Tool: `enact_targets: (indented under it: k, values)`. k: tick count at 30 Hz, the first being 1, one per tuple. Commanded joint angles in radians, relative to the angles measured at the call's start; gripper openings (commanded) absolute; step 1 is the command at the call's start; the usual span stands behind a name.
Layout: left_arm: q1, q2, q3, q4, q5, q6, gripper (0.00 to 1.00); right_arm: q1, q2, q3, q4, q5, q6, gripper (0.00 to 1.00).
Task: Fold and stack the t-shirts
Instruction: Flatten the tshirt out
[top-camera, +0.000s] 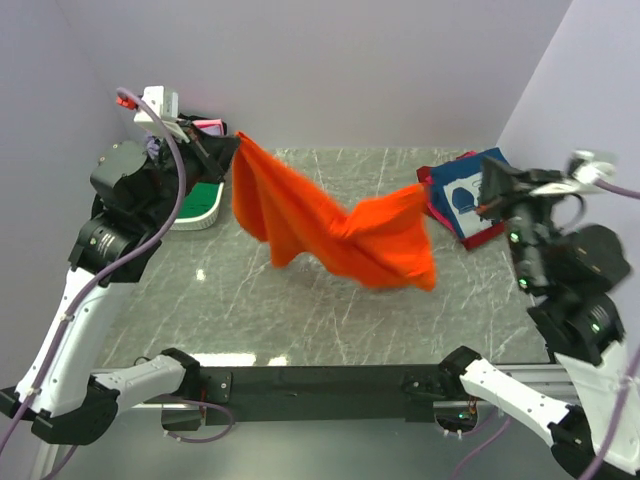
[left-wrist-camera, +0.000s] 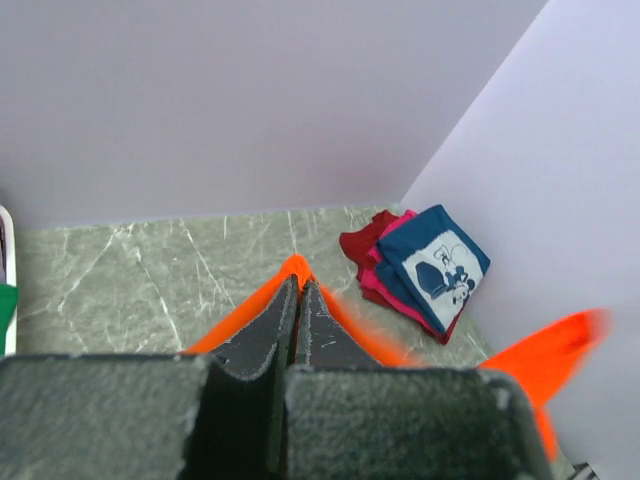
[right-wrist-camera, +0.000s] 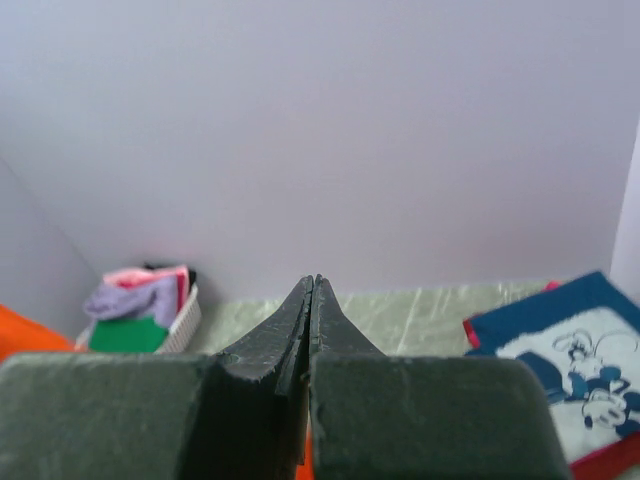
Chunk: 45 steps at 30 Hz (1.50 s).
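Orange t-shirt hanging in the air from the closed left gripper

At the far left a white basket sits on the marble table against the wall, holding a green tee; the right wrist view also shows a lavender tee and a pink one piled in it. Just beside the basket, the left gripper has its fingers pressed together on one edge of the orange t-shirt; in its own camera the cloth shows bright on both sides of the closed fingertips. From there the shirt hangs in loose folds and runs across the middle of the table towards the right; its lowest fold sags close to the marble, and whether it touches I cannot tell. The far corner hangs free, short of the right gripper, whose fingers are also pressed tight; only a sliver of orange shows beneath them in the right wrist view, while the top view shows a gap between the corner and that arm. Behind that corner, in the far right of the table by the wall, lies a folded stack: a navy blue tee with white cartoon print on top, a pink tee and a red tee under it; the stack is apart from the hanging cloth.
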<state>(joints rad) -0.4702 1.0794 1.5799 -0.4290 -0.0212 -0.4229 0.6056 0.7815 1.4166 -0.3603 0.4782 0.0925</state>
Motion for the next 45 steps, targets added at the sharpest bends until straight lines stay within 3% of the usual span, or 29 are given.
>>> enact_targets:
  k: [1,5,9,14,18,19,22,25,34,45]
  values:
    - [-0.016,-0.021,0.017,-0.014,-0.059,0.029,0.0,-0.006,-0.034,0.054,-0.017,0.023,-0.04,0.0]
    - [-0.018,-0.009,-0.04,0.036,-0.083,0.03,0.0,-0.006,-0.021,0.01,0.041,0.007,-0.048,0.0]
    - [-0.018,0.108,-0.099,0.036,-0.02,0.015,0.0,-0.006,0.059,-0.079,0.046,-0.065,0.018,0.0]
    - [-0.019,0.126,-0.334,0.124,-0.074,-0.017,0.0,-0.003,0.172,-0.304,0.191,-0.402,0.143,0.02]
    - [-0.018,0.152,-0.406,0.11,-0.155,-0.02,0.0,0.08,0.317,-0.377,0.303,-0.529,0.188,0.23]
    - [-0.019,0.157,-0.42,0.105,-0.193,-0.022,0.0,0.118,0.382,-0.375,0.314,-0.527,0.185,0.37]
    - [-0.012,0.169,-0.437,0.09,-0.264,-0.031,0.0,0.232,0.516,-0.36,0.359,-0.549,0.181,0.53]
    - [0.01,0.168,-0.457,0.088,-0.284,-0.036,0.0,0.282,0.619,-0.352,0.4,-0.613,0.217,0.6]
    - [0.134,0.192,-0.501,0.136,-0.261,-0.04,0.0,0.419,0.781,-0.369,0.466,-0.647,0.285,0.67]
    - [0.154,0.169,-0.512,0.145,-0.232,-0.04,0.0,0.477,0.961,-0.303,0.379,-0.529,0.268,0.67]
